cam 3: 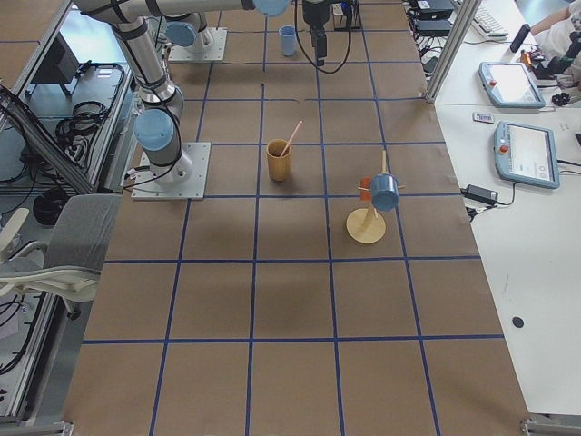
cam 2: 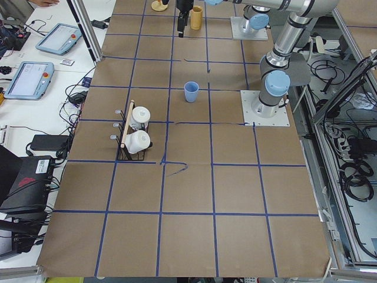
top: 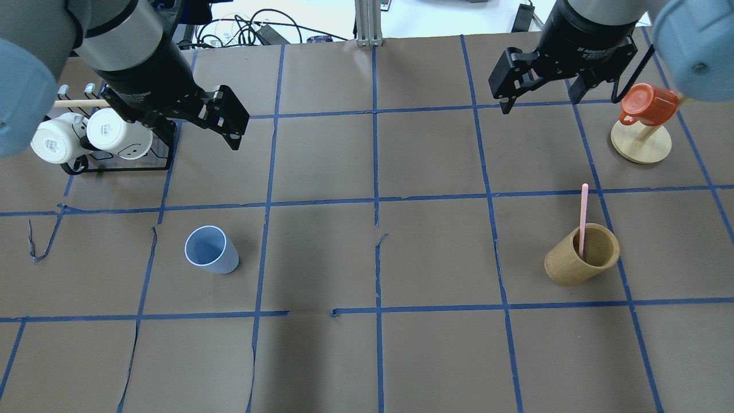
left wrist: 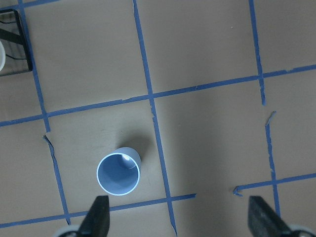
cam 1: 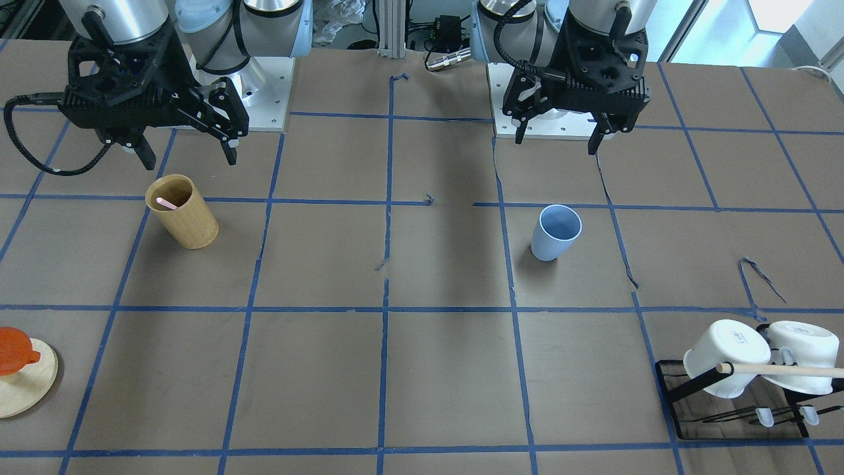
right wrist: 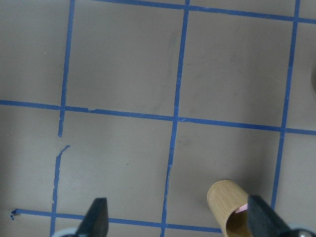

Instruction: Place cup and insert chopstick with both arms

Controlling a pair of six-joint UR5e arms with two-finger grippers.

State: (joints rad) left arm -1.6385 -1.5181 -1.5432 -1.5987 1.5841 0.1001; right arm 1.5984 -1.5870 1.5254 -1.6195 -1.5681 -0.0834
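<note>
Two white mugs [top: 117, 133] on black rack [top: 126, 170]; orange mug [top: 648, 104] on round wooden stand [top: 641, 146]; brown table [top: 373, 355], blue tape grid.

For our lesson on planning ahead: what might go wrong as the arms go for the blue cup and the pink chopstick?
1. The blue cup sits off-centre below the open left hand; a straight descent might knock it over.
2. The thin pink chopstick leans in the wooden cup; the right hand could miss it or tip that cup.
</note>
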